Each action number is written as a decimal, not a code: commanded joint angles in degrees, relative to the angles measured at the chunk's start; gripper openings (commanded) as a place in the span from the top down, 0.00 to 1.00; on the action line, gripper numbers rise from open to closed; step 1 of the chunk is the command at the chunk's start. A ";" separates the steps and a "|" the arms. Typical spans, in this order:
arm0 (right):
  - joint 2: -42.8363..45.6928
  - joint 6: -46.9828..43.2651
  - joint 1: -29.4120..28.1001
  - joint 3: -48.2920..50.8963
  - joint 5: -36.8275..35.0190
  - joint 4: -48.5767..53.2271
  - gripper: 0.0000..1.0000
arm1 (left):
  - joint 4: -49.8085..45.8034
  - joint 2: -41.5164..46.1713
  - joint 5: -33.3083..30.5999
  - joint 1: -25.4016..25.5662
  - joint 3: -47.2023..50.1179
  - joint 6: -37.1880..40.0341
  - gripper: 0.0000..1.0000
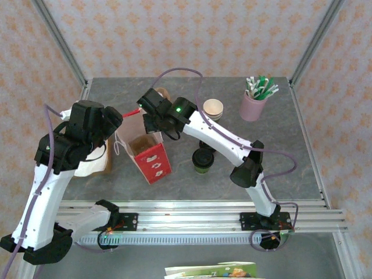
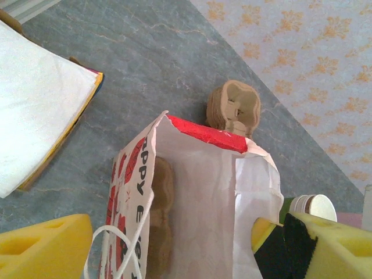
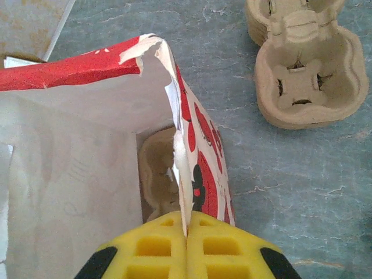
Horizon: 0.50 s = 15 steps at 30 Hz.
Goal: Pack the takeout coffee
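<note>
Bag [image 3: 70,174] rim clamped in closed right pincer [image 3: 187,232]; wrist view shows pulp carrier [image 3: 157,171] inside. Left pincer [image 2: 174,250] open over bag mouth. Takeout coffee [image 1: 203,158] stands at centre of surface [image 1: 290,157], right of both, untouched.

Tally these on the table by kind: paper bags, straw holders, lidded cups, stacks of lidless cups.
Red-and-white paper bag: 1
Pink straw holder: 1
Green paper cup with black lid: 2
Stack of lidless cream-lined cups: 1
Total: 5
</note>
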State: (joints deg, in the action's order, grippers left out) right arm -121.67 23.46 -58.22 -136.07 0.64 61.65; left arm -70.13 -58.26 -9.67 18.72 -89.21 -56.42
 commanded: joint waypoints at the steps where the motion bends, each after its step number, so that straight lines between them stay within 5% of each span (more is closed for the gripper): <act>1: 1.32 3.78 -0.91 0.09 -1.43 -0.98 0.96 | -1.86 0.34 -2.04 -0.18 -1.06 1.29 0.13; 8: 0.93 4.35 -1.07 0.04 -4.50 0.79 0.86 | -2.03 0.12 -2.78 -0.26 -1.55 2.04 0.12; 15: 1.88 3.38 -1.04 -2.69 -5.72 2.57 0.50 | -3.41 -2.10 -4.39 -0.25 -5.72 4.94 0.08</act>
State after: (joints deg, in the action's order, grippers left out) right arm -121.67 26.74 -59.09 -136.22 -2.37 62.33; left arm -71.13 -59.55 -11.31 18.72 -92.16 -53.89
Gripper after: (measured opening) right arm 0.477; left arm 0.918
